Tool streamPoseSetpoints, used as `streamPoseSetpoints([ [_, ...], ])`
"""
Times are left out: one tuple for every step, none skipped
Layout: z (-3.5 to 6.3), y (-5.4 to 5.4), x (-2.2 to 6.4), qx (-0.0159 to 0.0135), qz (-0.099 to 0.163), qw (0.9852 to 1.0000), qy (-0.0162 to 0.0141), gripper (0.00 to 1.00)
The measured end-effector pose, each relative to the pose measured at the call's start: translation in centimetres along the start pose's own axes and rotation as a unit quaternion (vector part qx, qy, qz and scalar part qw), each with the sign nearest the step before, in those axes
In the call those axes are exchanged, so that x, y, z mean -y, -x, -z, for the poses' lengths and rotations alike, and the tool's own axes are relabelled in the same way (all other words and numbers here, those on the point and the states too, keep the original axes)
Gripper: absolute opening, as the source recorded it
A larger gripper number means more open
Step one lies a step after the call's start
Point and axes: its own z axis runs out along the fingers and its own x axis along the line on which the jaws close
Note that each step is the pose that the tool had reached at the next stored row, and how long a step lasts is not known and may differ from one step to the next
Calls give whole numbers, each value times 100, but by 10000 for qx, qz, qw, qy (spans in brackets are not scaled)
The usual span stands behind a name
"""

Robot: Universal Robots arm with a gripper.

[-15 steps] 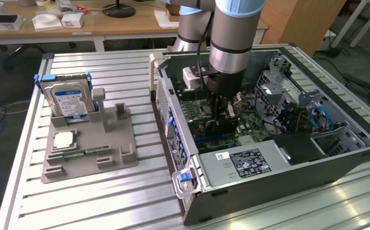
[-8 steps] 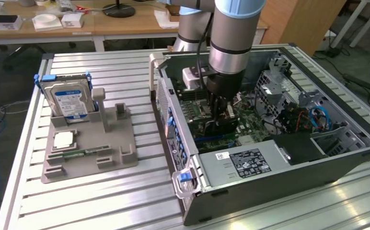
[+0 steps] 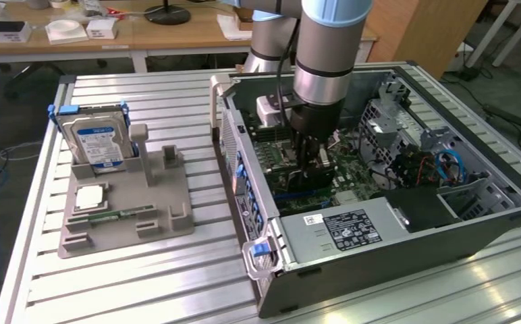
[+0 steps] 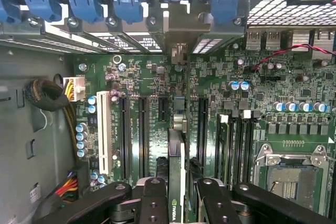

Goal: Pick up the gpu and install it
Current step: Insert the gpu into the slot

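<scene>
The gpu [image 4: 176,153] stands edge-on between my fingers [image 4: 153,199], a thin dark card with a logo on its near edge. Its silver bracket [image 4: 177,51] reaches up to the case's rear slot openings. The card stands upright over a dark slot on the green motherboard [image 4: 142,77]; I cannot tell how deep it sits. My gripper [image 4: 178,195] is shut on the card. In the exterior view the gripper [image 3: 309,169] reaches straight down into the open computer case [image 3: 378,236], with the dark card [image 3: 313,181] below it at the board.
A grey fixture [image 3: 166,219] on the exterior view's left holds a silver hard drive [image 3: 98,138], a chip [image 3: 90,196] and a green memory stick [image 3: 107,217]. Inside the case are the power supply [image 3: 355,229], drive cage [image 3: 395,121], CPU socket [image 4: 294,177] and cables [image 4: 50,95].
</scene>
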Motion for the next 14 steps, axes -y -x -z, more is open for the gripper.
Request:
streamPoseSetpoints([
  [-10, 1, 0, 1, 0, 10000, -1, 26],
  [-11, 0, -1, 0, 0, 10000, -1, 26],
  [-11, 0, -1, 0, 0, 10000, 0, 26],
  [-11, 0, -1, 0, 0, 10000, 0, 26],
  [-11, 0, -1, 0, 0, 10000, 0, 26],
  [-11, 0, -1, 0, 0, 10000, 0, 26],
  [-12, 1, -1, 1, 0, 10000, 0, 26],
  [-11, 1, -1, 0, 0, 10000, 0, 26],
  [-11, 1, -1, 1, 0, 10000, 0, 26],
  [-13, 6, 0, 9, -1, 10000, -6, 26],
  [-12, 9, 0, 8, -1, 10000, -7, 26],
  [-8, 11, 0, 5, -1, 10000, -7, 26],
  [-5, 11, 0, 2, 0, 10000, -5, 26],
  [-4, 11, 0, 2, 0, 10000, -6, 26],
])
